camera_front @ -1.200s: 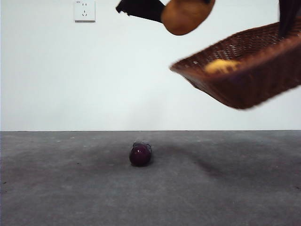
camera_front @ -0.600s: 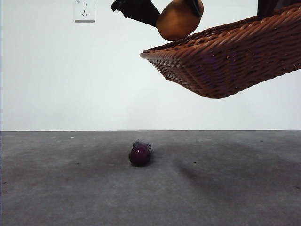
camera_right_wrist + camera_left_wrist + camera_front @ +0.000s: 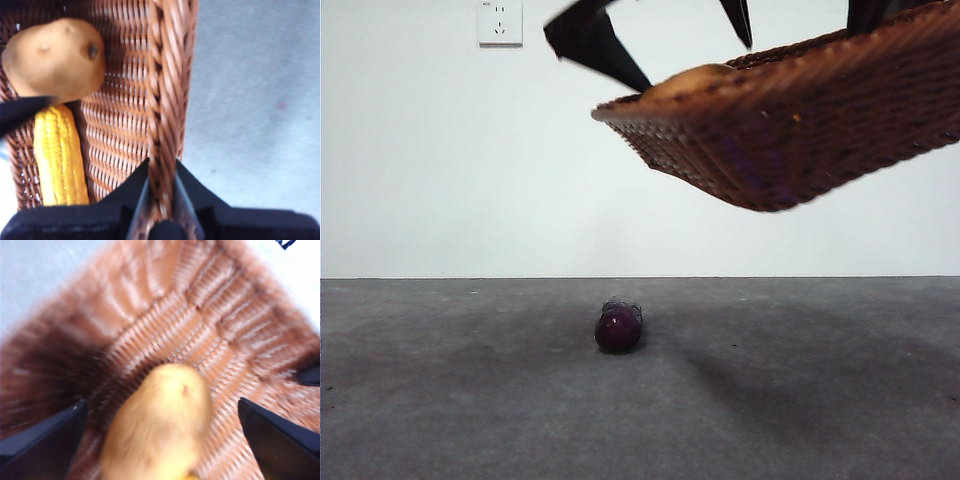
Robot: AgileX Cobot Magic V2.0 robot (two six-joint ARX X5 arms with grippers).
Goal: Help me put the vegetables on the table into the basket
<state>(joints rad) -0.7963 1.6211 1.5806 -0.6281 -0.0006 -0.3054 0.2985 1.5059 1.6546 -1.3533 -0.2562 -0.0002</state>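
Front view. The shallow dark brown woven wicker basket (image 3: 800,120) hung in the upper right of the frame, tilted with its left corner lowest, well above the dark grey mottled bench (image 3: 470,400). The large orange-brown potato (image 3: 692,78), carried above the rim half a second earlier, now showed only as a sliver over the braided edge: it had gone into the basket. The left gripper (image 3: 670,40) stood above that rim at the top centre, its two black fingers spread wide apart. The small dark purple glossy eggplant piece (image 3: 618,326) lay alone on the bench at lower centre, unmoved, one end facing the camera so that its long axis ran away into the depth of the picture. It appears to be the one vegetable left to fetch.

Left wrist view. The potato (image 3: 159,427) lay on the woven floor between the separated fingers, free of both; the picture was blurred.

Right wrist view. The right gripper (image 3: 161,195) at the bottom centre had its fingers clamped on the basket's braided rim (image 3: 165,90), holding it aloft. Inside, the potato (image 3: 54,59) sat in the upper left, touching the end of a yellow ribbed corn-like piece (image 3: 59,155) whose long axis ran along the basket wall.
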